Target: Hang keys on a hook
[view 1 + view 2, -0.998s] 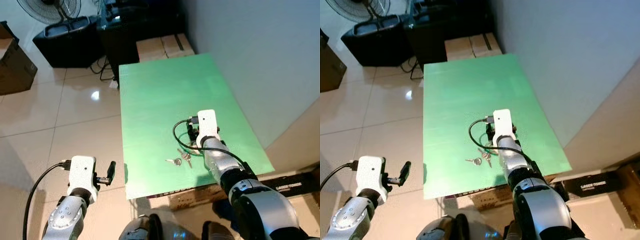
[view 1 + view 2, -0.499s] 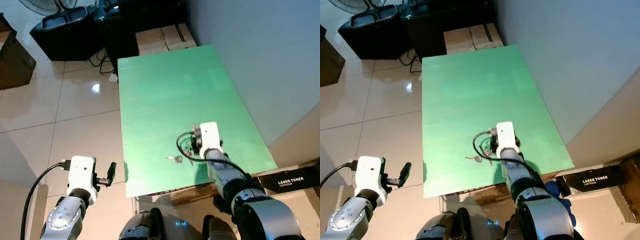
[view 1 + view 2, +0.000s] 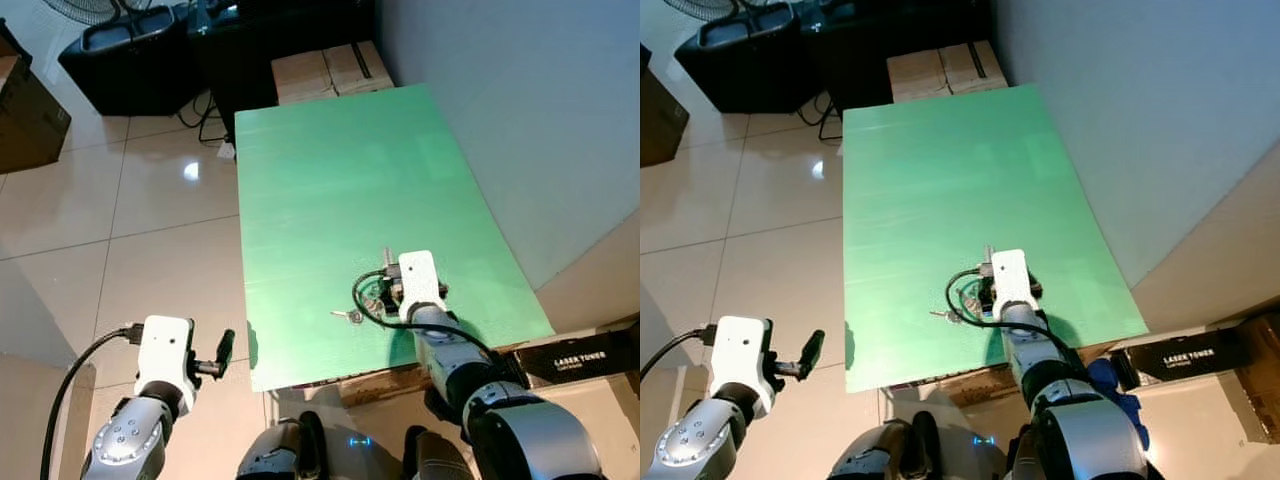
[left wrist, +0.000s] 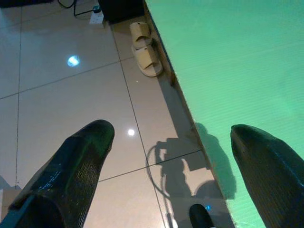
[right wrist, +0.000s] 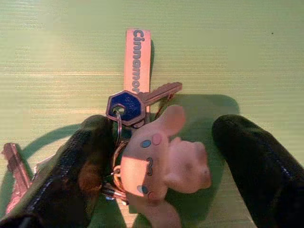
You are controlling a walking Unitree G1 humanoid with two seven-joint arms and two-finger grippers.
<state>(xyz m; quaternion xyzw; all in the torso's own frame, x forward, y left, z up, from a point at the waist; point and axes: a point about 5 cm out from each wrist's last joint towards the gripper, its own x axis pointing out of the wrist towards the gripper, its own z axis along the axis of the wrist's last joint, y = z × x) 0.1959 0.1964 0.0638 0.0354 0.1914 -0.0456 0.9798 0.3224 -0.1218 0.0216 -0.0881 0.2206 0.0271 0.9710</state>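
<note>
A key bunch [image 5: 127, 105] lies on the green table [image 3: 340, 170] near the middle of its front edge. It has a blue-headed key, a pink plush charm [image 5: 164, 164] and a strap tag [image 5: 137, 57]. One silver key [image 3: 352, 317] sticks out to the left. My right gripper [image 5: 164, 126] is down over the bunch and open, one black finger on each side of the charm. In the head view the right gripper [image 3: 385, 297] sits just behind its white wrist camera. My left gripper [image 3: 222, 352] is open over the floor, left of the table's edge.
Cardboard boxes [image 3: 325, 72] and a black case [image 3: 125, 65] stand beyond the table's far end. A grey wall [image 3: 520, 100] runs along the table's right side. A pair of slippers [image 4: 142, 47] lies on the tiles by the table's left edge. A toner box [image 3: 585, 360] sits at the lower right.
My right gripper has moved toward the table's near edge and come over the key bunch. In the last half second it has barely shifted. The left arm has stayed put.
</note>
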